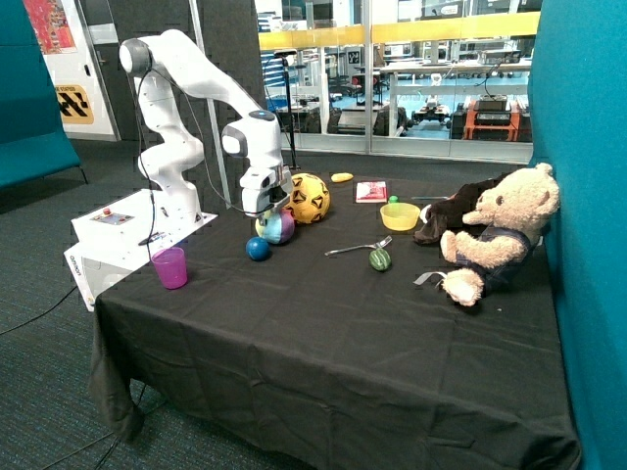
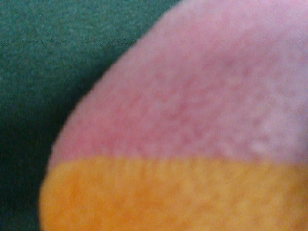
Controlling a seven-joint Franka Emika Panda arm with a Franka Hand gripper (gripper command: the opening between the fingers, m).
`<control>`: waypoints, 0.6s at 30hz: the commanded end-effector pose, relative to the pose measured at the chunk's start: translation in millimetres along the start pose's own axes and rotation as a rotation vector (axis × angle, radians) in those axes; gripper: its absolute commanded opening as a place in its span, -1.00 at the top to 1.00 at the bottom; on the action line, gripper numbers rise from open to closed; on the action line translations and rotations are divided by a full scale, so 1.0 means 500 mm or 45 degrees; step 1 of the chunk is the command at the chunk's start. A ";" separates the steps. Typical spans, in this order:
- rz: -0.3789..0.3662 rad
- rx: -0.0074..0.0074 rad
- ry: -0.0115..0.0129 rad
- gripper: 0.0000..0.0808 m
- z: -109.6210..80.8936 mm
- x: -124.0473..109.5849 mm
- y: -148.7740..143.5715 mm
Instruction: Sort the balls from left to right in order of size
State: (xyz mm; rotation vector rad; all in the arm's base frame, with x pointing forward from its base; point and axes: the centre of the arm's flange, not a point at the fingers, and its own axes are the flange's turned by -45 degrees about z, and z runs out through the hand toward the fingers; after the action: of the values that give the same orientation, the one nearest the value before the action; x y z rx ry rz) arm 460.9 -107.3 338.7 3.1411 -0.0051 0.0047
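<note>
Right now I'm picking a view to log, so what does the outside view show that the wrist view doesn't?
Only the outside view shows the gripper down at the multicoloured ball, the yellow ball behind it, the small blue ball, the pink cup and the teddy bear. Only the wrist view shows the ball's fuzzy pink and orange panels close up. Both show that ball on the black tablecloth.

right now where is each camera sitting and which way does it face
Outside view: stands off a table corner, facing across the black table; shows the whole white arm and its gripper down at the multicoloured ball.
Wrist view: on the arm's wrist, pressed close to the multicoloured ball; nothing of the robot shows.
Shared: that ball and the dark cloth.
</note>
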 end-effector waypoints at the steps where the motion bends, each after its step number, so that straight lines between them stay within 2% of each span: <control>1: -0.007 0.0006 -0.0038 -1.00 -0.015 0.003 -0.006; 18: -0.069 0.0007 -0.0038 -1.00 -0.118 0.021 -0.024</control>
State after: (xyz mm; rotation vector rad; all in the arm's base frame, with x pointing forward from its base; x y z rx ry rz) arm 468.7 -99.7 374.5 3.1423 0.0377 -0.0021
